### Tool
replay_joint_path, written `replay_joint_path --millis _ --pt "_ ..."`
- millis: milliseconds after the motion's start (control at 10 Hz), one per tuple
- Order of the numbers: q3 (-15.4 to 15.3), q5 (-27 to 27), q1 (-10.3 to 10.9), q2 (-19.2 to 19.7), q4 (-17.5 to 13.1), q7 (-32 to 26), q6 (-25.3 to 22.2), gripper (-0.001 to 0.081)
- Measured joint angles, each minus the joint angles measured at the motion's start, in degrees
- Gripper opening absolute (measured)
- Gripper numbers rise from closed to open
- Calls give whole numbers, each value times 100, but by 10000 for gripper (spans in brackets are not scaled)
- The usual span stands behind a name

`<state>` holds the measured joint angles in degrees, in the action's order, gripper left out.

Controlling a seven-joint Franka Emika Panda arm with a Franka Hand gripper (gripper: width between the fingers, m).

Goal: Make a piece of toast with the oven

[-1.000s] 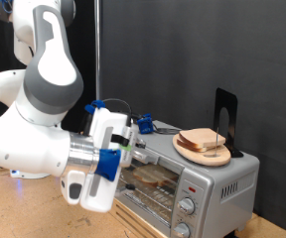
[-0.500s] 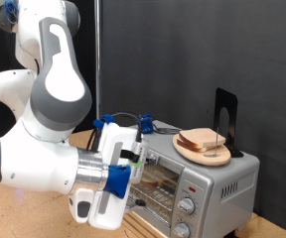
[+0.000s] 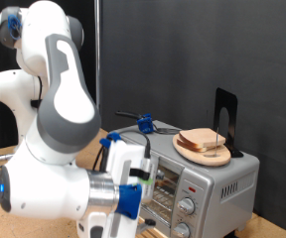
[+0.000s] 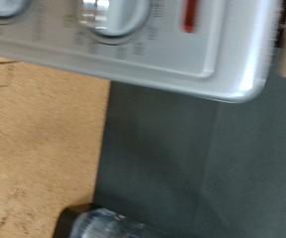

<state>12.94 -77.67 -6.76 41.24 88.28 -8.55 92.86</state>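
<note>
Black backdrop, wood tabletop [image 3: 4, 169]. Oven [image 3: 198, 178] sits right; bread slices on plate [image 3: 205, 146] on top, task's own toast can't be singled out. Gripper [image 3: 133, 188] is parked at door front, near knobs [image 4: 113, 14]; fingers hidden, but fully open. Step judged: door/knob handling.

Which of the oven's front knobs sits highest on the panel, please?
The top knob, just under the small red light and right of the glass door; the next one sits below it, at the frame's bottom.
</note>
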Motion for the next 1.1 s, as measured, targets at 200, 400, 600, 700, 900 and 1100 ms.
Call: replay_joint_path --millis 200,400,600,700,900,1100 --pt "17 102 -27 338 -292 -45 -2 809" --pt "-20 -83 -113 517 -332 -401 -4 809" --pt "-110 -375 -237 650 -330 -658 -107 809" --pt "-138 -421 -286 714 -329 -732 -201 809" --pt "-165 -427 -308 831 -337 -760 -262 809" --pt "-184 -427 -305 978 -369 -729 -261 809"
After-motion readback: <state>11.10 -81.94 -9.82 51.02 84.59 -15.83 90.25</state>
